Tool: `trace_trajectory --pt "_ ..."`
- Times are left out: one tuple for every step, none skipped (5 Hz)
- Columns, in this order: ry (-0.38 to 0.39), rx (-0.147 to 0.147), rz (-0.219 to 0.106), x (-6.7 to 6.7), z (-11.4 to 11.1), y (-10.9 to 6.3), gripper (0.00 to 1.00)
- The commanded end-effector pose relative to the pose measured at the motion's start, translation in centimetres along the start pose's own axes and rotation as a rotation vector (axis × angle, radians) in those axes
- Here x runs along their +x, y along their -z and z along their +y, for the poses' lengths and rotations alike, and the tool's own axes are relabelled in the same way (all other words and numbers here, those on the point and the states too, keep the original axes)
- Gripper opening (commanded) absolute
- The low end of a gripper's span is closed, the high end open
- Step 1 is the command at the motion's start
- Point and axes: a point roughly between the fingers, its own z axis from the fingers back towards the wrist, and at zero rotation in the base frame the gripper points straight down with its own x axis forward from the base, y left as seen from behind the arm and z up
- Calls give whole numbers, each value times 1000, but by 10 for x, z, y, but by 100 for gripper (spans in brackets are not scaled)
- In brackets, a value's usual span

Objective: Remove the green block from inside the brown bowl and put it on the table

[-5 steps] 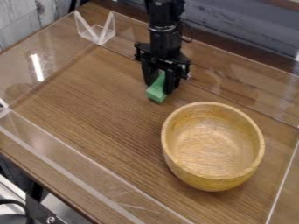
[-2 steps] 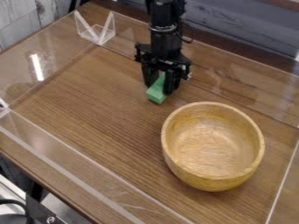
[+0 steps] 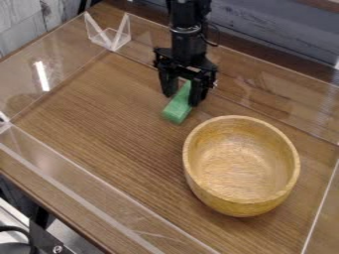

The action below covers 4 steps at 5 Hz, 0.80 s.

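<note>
The green block (image 3: 176, 107) lies on the table (image 3: 93, 119), just left of and behind the brown bowl (image 3: 241, 165). The bowl is empty, its tan wooden inside fully visible. My black gripper (image 3: 184, 96) hangs straight down over the block's far end, its fingers spread on either side of the block's top. The jaws stand open and the block rests on the wood, tilted a little toward the front left.
Clear glossy plastic walls (image 3: 54, 60) run along the table's edges. A folded clear plastic piece (image 3: 109, 32) stands at the back left. The bowl sits near the right front side of the table.
The jaws have opened and let go of the green block, which has dropped a little forward and left onto the table. The arm has lifted slightly.
</note>
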Motion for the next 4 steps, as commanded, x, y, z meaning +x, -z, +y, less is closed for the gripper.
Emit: trace_trajectory --pt "10 9 -54 10 3 -16 0" --pt "13 6 -52 10 5 -12 100" --pt "15 2 -52 10 7 -9 100" --pt "17 -1 -50 10 8 -2 100"
